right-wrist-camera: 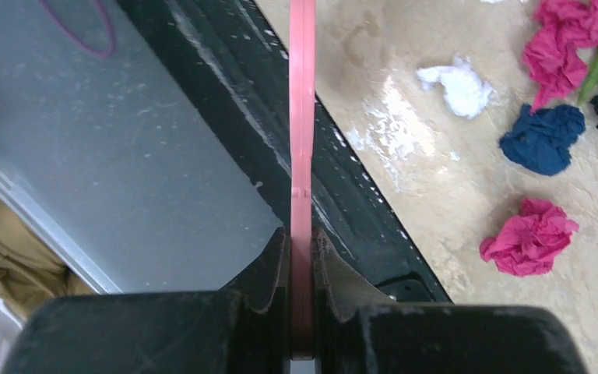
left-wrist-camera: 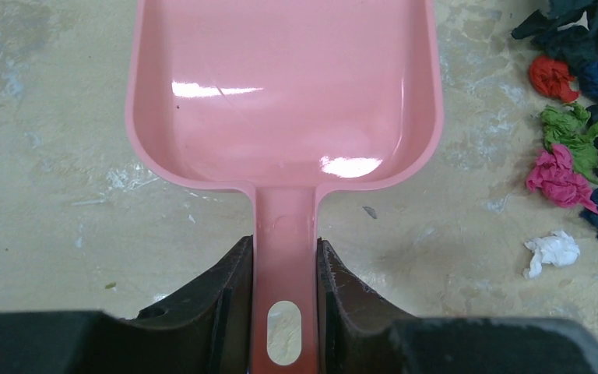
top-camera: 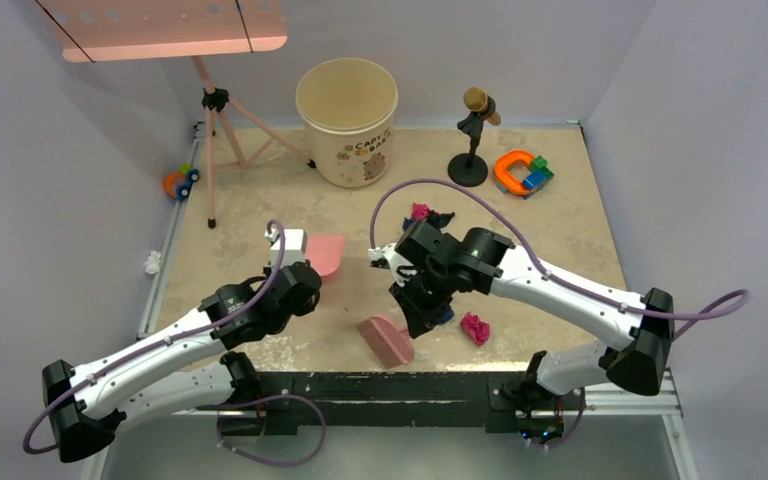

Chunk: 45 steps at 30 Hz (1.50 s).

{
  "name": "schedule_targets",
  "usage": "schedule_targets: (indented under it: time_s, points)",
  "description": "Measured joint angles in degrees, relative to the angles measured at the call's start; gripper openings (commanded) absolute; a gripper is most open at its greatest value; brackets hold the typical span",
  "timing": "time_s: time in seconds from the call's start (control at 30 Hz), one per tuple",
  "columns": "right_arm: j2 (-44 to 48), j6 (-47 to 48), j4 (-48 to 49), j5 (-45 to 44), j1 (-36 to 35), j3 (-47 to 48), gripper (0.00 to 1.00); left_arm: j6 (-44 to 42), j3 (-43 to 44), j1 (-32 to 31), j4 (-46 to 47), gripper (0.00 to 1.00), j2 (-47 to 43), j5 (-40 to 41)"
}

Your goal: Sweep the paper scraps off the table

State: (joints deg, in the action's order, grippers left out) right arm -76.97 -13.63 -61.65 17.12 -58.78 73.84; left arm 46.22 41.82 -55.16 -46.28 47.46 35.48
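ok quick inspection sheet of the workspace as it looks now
surface: beige table, stained and scuffed
job's things: paper scraps clustered right of the pink dustpan; one magenta wad near the front edge
clutter: bucket, tripod, microphone stand, toy blocks at the back
claws: left claw shut on dustpan handle; right claw shut on pink brush
cables: purple cable looped along each arm
surroundings: plain grey walls, pink board overhead

Crumpled paper scraps (left-wrist-camera: 561, 175), multi-col, clustered on beige speckled table (top-camera: 250, 200), 1 magenta wad apart
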Motion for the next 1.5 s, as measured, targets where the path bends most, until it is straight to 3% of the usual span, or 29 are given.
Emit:
schedule_targets:
  time_s: [0.37, 0.9, 1.2, 1.5]
  points:
    - [-10.49, -2.16, -4.24, -13.0, -0.09, 0.9, 0.0, 1.01, -0.07, 0.02, -1.44, 0.0, -1.4, 0.85]
    - [-19.5, -7.85, -15.13, -44.02, 4.83, 21.46, 0.0, 1.11, -0.17, 0.02, -1.77, 0.0, -2.12, 1.22]
    - [-8.35, -12.26, -16.52, -48.83, 4.87, 23.69, 0.0, 0.68, -0.17, 0.0, -1.18, 0.0, -2.03, 1.16]
    - [8.0, -29.49, -19.63, -44.39, 10.97, 8.31, 0.0, -0.9, -0.61, 0.0, 2.64, 0.0, -0.96, -0.33]
